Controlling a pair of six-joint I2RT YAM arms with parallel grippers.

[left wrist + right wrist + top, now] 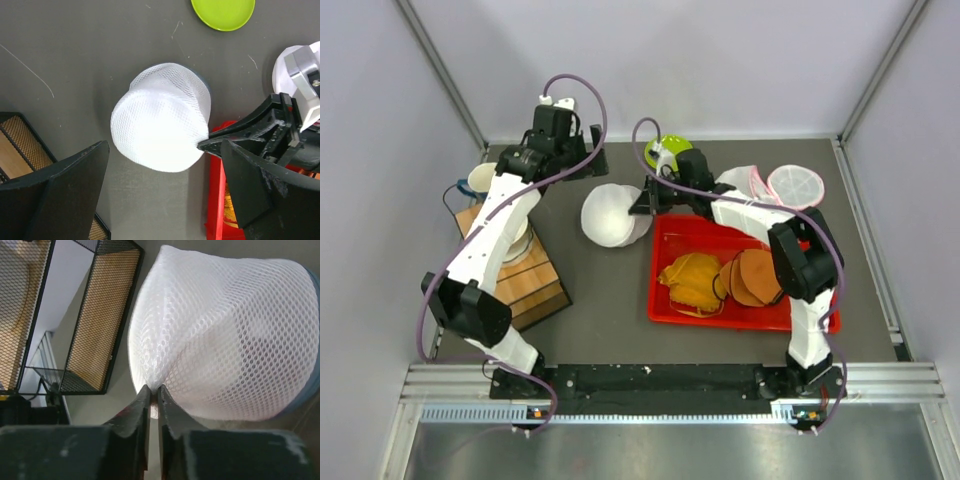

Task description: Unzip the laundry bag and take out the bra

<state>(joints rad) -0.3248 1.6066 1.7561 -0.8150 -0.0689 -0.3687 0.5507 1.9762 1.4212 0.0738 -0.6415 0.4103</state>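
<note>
Bag (611,213) sits on tabletop (605,305), just beside red tray (657,287). I see right pincer (154,393) pinching its mesh edge, left pincer (162,150) spread above. Rack (535,285) left, plate (222,10) behind.

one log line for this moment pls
left gripper: open, over laundry bag | right gripper: pinching laundry bag mesh | laundry bag: lying on table

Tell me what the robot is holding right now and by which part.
The right gripper pinches a small fold of mesh at the side edge of the white mesh laundry bag. The left gripper hangs open above it, holding nothing.
</note>
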